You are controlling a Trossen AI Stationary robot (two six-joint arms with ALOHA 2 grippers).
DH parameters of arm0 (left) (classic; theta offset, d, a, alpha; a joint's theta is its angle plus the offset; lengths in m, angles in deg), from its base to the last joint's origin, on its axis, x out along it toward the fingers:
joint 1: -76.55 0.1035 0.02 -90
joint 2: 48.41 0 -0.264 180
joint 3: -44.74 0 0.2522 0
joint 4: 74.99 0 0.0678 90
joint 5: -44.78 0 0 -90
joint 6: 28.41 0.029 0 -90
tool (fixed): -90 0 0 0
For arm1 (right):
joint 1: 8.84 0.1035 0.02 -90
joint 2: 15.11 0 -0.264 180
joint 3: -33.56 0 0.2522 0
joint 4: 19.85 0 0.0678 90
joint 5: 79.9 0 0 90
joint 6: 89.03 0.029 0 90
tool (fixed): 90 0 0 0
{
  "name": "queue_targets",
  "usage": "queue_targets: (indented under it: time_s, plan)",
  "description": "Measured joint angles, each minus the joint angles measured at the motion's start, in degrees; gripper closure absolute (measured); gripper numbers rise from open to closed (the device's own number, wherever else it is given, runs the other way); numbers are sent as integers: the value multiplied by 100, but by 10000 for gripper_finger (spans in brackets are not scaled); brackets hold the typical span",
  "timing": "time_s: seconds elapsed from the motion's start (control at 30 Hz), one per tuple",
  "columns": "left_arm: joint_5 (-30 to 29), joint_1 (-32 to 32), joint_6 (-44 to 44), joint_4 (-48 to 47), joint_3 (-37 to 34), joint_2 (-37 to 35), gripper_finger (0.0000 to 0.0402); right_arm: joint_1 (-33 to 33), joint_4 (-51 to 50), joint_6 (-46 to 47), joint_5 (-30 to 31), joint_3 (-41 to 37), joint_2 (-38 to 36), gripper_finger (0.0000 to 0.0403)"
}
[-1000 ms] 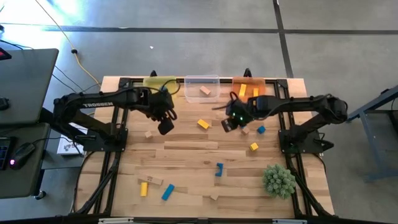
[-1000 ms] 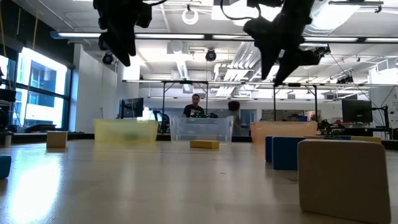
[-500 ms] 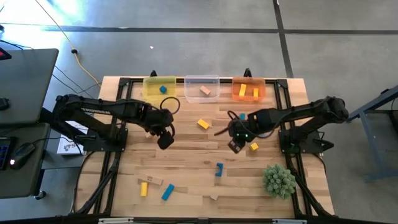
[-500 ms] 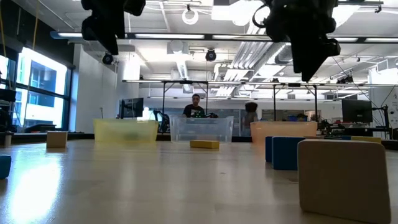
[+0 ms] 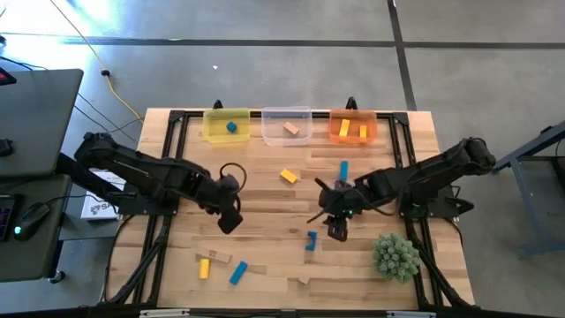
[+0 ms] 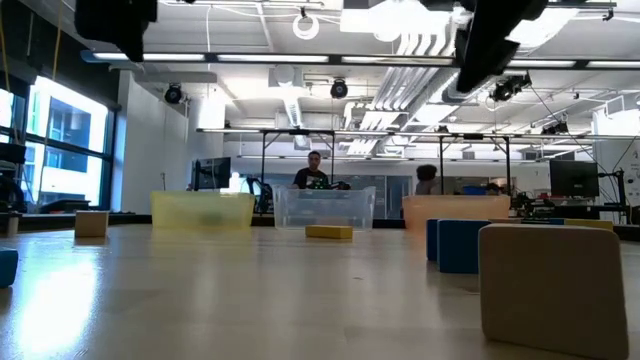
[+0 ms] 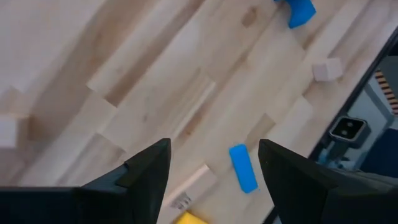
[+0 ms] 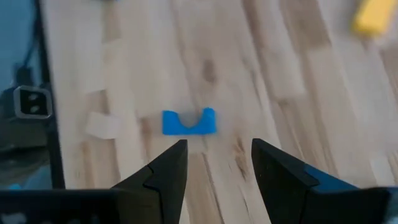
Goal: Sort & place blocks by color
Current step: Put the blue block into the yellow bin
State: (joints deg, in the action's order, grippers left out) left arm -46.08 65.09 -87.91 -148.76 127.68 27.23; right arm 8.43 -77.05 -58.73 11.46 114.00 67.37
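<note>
Both arms have swung away from the bins toward the near blocks; right gripper (image 8: 214, 165), fingers apart and empty, hovers just short of the blue notched wooden block (image 8: 189, 122); it should centre over it before descending; left gripper (image 7: 214, 168), part open, looks at the blue wooden bar (image 7: 242, 168).

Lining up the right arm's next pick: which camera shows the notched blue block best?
The right wrist view: the notched blue block lies unobstructed, notch visible. The high view shows it small, beside the right gripper. The low and left wrist views don't clearly show it.
</note>
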Motion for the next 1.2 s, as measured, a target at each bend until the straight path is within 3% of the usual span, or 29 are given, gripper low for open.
queue_targets:
  time_s: [0.23, 0.67, 1.2]
  plan:
    - [-211, -562, -770, 4, 0, 0, 167, 198, 844, -1125, -138, 0, 265, 236]
    - [-303, -1041, -1386, 24, 0, 0, 167, 530, 1300, -4750, -238, 0, 882, 236]
    - [-452, -1041, -1386, 31, 0, -1, 167, 553, 1439, -5965, -496, -2, 1768, 236]
